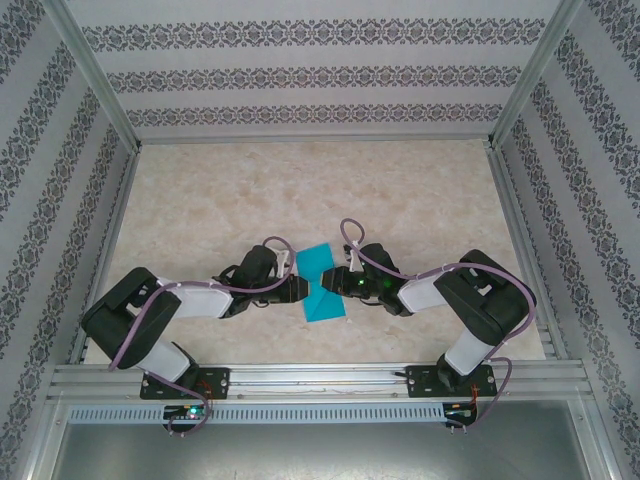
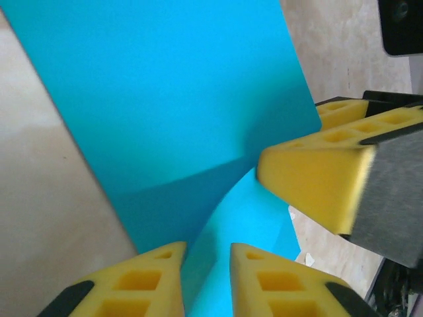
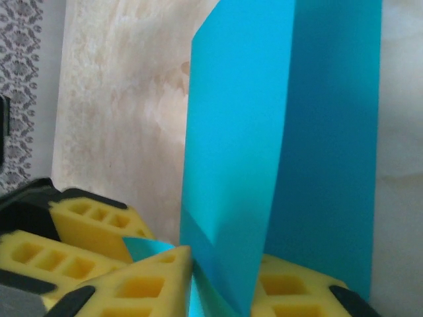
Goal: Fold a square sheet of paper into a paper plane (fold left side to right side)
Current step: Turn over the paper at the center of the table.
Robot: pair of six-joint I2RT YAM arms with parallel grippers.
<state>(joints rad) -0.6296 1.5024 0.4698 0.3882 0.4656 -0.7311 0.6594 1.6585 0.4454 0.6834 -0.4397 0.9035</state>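
The square sheet of paper (image 1: 320, 262) is turquoise and lies mid-table, pinched narrow at its middle where both grippers meet. My left gripper (image 1: 303, 290) comes from the left. In the left wrist view the sheet (image 2: 172, 92) lies flat ahead, and a raised flap runs into my left gripper (image 2: 208, 254), whose yellow pads stand slightly apart. The right gripper's fingers (image 2: 317, 178) press in from the right. My right gripper (image 1: 338, 283) faces it. In the right wrist view an upright flap of the sheet (image 3: 231, 132) stands inside my right gripper (image 3: 225, 254), its pads narrowly apart.
The marble-patterned tabletop (image 1: 300, 190) stretches free beyond the paper. Patterned walls (image 1: 310, 75) and metal frame posts enclose it on three sides. A metal rail (image 1: 320, 378) runs along the near edge under both arm bases.
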